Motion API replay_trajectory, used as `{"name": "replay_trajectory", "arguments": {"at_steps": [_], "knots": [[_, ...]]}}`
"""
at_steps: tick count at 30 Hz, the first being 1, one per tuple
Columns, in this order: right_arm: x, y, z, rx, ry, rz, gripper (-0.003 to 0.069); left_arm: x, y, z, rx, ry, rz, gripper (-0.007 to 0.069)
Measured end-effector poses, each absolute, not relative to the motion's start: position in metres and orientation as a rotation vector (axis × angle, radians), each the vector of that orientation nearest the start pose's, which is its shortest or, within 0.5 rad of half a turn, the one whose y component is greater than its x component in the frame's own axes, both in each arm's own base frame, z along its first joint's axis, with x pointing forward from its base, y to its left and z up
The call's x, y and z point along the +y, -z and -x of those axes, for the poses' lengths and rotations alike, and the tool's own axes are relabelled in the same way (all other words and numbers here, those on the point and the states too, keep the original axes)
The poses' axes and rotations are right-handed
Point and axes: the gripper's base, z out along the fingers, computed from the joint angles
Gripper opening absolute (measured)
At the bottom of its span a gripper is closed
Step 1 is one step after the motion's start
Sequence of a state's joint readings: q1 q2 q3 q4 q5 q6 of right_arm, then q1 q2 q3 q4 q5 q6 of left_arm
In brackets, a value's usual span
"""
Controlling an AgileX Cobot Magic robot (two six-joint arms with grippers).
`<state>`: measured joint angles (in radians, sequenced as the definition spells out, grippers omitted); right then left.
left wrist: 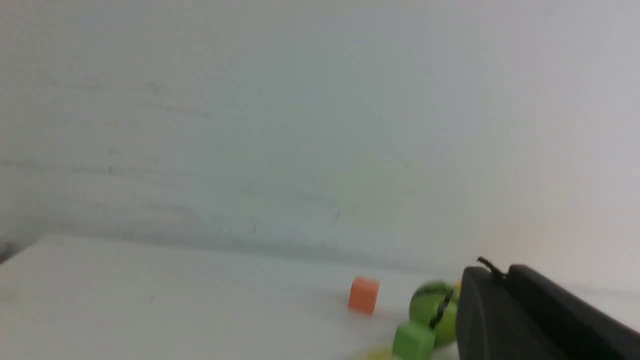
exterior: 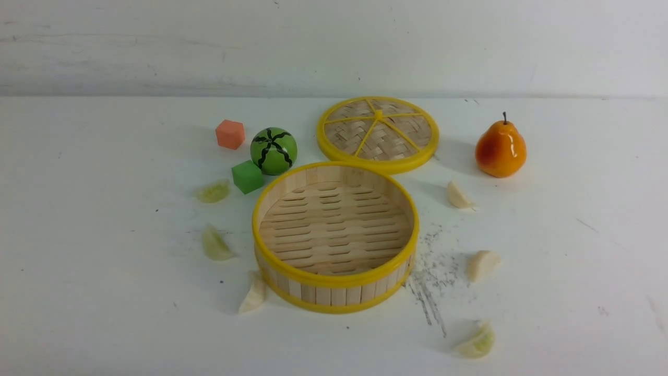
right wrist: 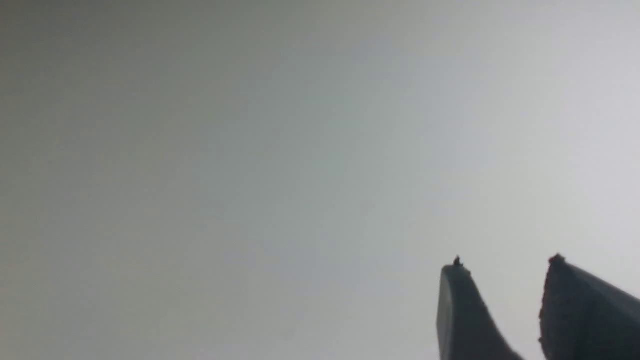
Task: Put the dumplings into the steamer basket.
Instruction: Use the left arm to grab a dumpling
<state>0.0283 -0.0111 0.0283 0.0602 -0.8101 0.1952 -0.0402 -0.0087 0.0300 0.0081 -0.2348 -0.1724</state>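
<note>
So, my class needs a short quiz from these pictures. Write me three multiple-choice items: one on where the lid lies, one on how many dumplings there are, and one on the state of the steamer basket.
1. Where is the lid?
A) on top of the steamer basket
B) on the table, behind the steamer basket
C) under the steamer basket

2. How many dumplings lie outside the steamer basket?
A) three
B) four
C) six

3. The steamer basket is:
A) empty
B) half filled
C) covered

Answers:
1 B: the lid lies flat on the table at the steamer basket's far side.
2 C: three cream-white ones and three green ones lie around it.
3 A: only its bare slatted floor shows.
</note>
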Motion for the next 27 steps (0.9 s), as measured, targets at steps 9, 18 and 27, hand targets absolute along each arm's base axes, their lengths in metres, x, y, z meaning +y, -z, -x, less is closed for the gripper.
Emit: {"name": "replay_trajectory", "arguments": {"at_steps": [9,18,27], "knots": [[-0.006,-0.275,-0.015,0.553,-0.371,-0.167,0.0239,-0.002,-0.255,-0.037,0.884,0.389,0.145,0.0052],[-0.007,-0.313,-0.008,0.591,-0.439,-0.202,0.0239,-0.003,-0.298,-0.005,0.484,0.716,0.127,0.0059],[-0.008,-0.369,-0.011,0.776,-0.215,-0.171,0.0128,-0.007,-0.378,-0.026,0.840,0.572,0.154,0.0071]]}}
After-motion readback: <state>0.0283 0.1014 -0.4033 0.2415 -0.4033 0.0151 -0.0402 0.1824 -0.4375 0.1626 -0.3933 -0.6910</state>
